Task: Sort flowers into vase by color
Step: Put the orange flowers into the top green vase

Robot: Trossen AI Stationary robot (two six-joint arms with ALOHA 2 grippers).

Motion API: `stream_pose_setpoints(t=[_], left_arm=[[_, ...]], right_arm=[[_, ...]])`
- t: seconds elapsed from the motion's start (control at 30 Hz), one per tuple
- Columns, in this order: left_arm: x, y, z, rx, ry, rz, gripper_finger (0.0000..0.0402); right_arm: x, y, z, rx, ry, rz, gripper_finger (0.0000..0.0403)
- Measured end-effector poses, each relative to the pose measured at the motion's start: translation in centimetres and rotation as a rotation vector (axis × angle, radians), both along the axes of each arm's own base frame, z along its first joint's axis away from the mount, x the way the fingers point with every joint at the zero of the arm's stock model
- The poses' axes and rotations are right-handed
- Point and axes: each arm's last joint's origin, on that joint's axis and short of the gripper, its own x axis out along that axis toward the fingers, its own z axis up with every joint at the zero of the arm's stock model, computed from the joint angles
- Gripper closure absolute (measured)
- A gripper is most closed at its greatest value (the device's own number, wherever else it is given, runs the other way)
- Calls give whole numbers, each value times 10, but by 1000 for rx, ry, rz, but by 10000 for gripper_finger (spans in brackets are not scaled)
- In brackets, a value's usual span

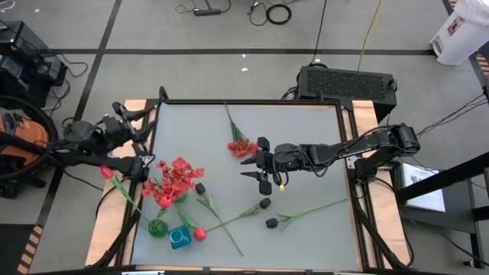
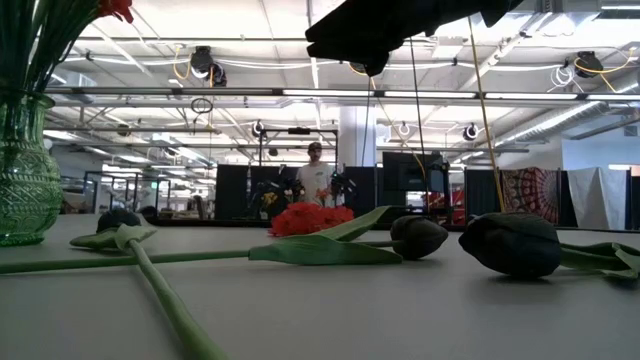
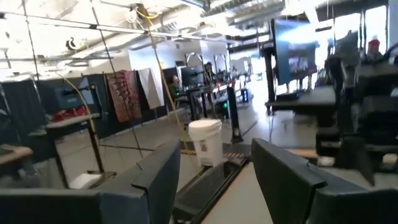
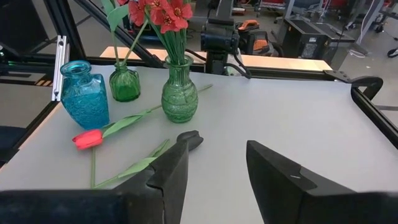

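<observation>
Red frilly blooms (image 4: 163,14) stand in the larger green vase (image 4: 179,93). A stem with a red tulip (image 1: 107,172) rises from the small green vase (image 4: 124,81), next to the blue vase (image 4: 84,93). On the table lie another red tulip (image 4: 87,138), a red frilly flower (image 1: 241,147) and three black buds (image 1: 200,187) (image 1: 264,203) (image 1: 271,222). My right gripper (image 4: 214,146) hovers open above the table's middle, beside the lying red frilly flower. My left gripper (image 3: 214,155) is open at the table's left edge, pointing out into the room with nothing between its fingers.
A black box (image 1: 348,80) sits behind the table's far edge and a white bucket (image 1: 458,34) stands at the far right. A person (image 2: 315,180) stands in the room beyond the table. The table's right half (image 1: 313,137) holds only one stem.
</observation>
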Motion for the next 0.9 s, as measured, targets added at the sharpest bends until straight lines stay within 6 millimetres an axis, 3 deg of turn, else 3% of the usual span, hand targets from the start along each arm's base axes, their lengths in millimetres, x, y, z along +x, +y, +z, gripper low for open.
stream_pose_setpoints(t=[0.3,0.53,0.7,0.9], left_arm=[[23,0,58,102,155,159,196],[22,2,97,115,178,209,196],[23,2,104,84,192,186,196],[43,-4,99,60,221,-14,196]], right_arm=[[0,0,0,3,3,-1,248],[0,0,0,3,5,-1,248],[0,0,0,3,5,-1,248],[0,0,0,3,5,-2,248]])
